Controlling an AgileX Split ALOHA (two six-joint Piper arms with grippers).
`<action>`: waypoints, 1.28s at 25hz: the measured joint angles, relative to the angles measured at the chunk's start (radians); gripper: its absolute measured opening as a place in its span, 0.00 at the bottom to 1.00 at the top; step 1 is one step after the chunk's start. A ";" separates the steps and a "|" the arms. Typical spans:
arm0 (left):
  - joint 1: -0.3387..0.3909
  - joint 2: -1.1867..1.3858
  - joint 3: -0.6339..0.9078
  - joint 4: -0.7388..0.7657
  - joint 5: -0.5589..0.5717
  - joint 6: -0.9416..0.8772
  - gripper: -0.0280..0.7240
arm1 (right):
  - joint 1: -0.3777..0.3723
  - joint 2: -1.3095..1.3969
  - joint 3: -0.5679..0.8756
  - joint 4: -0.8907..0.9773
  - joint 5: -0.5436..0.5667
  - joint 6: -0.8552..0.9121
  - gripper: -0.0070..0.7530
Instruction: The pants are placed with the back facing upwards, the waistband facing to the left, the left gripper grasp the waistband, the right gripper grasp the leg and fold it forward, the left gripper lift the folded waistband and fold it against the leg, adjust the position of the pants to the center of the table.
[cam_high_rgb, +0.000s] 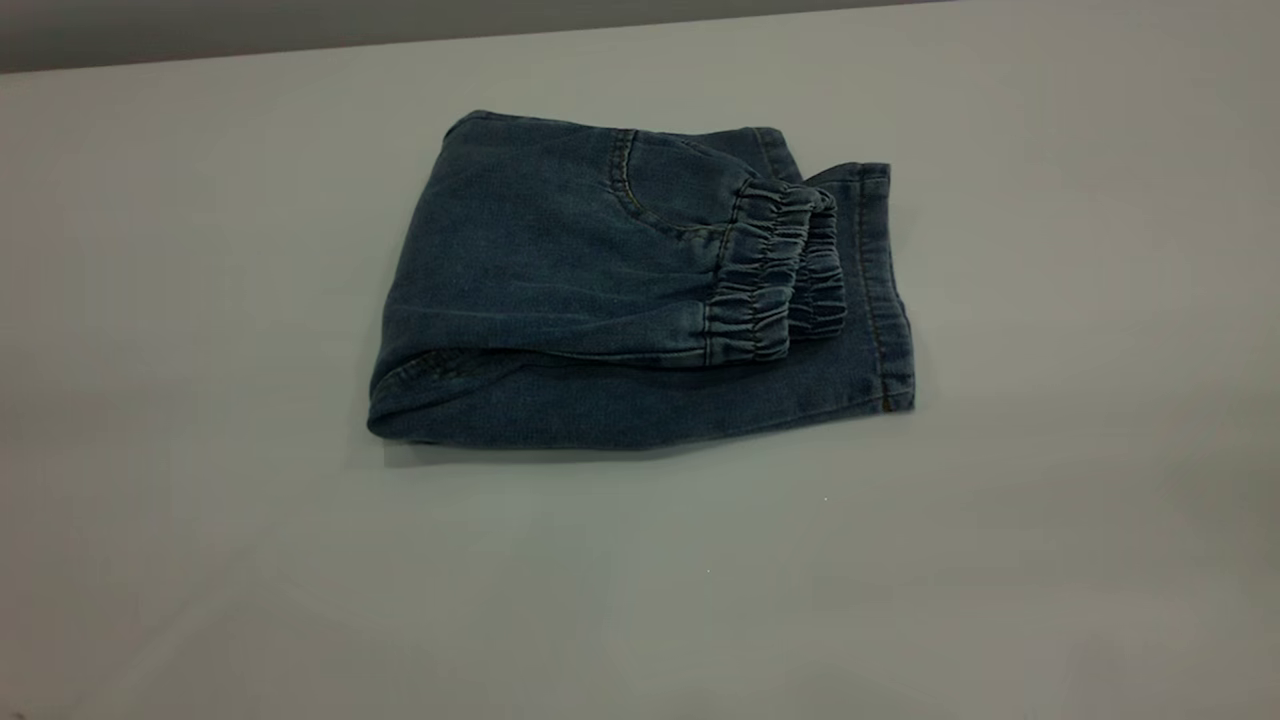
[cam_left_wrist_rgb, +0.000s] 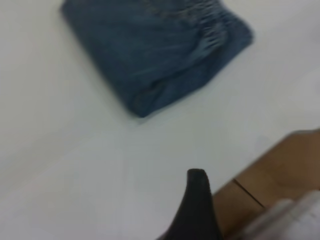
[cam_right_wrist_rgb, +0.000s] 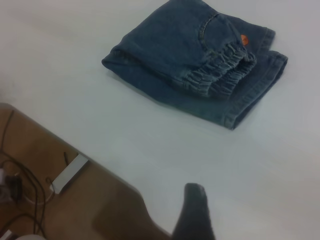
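Lying folded near the middle of the plain whitish-grey desk (cam_high_rgb: 200, 560), the short blue denim pants (cam_high_rgb: 560, 280) rest with the gathered elastic waistband (cam_high_rgb: 770, 270) doubled over toward the right (its ruching faces up). Both the left gripper (cam_left_wrist_rgb: 197, 200) and right gripper (cam_right_wrist_rgb: 195, 210) hang well apart from the cloth; whether their jaws are released or clenched, I cannot tell.
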 joint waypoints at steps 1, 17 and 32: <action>0.000 -0.038 0.020 0.022 -0.002 -0.015 0.76 | 0.000 0.001 0.000 0.000 0.000 0.000 0.67; 0.000 -0.274 0.241 0.151 -0.151 -0.199 0.76 | 0.000 0.001 0.000 0.000 0.000 0.000 0.67; 0.000 -0.274 0.289 0.151 -0.122 -0.211 0.76 | -0.562 -0.037 0.000 0.001 0.001 0.000 0.67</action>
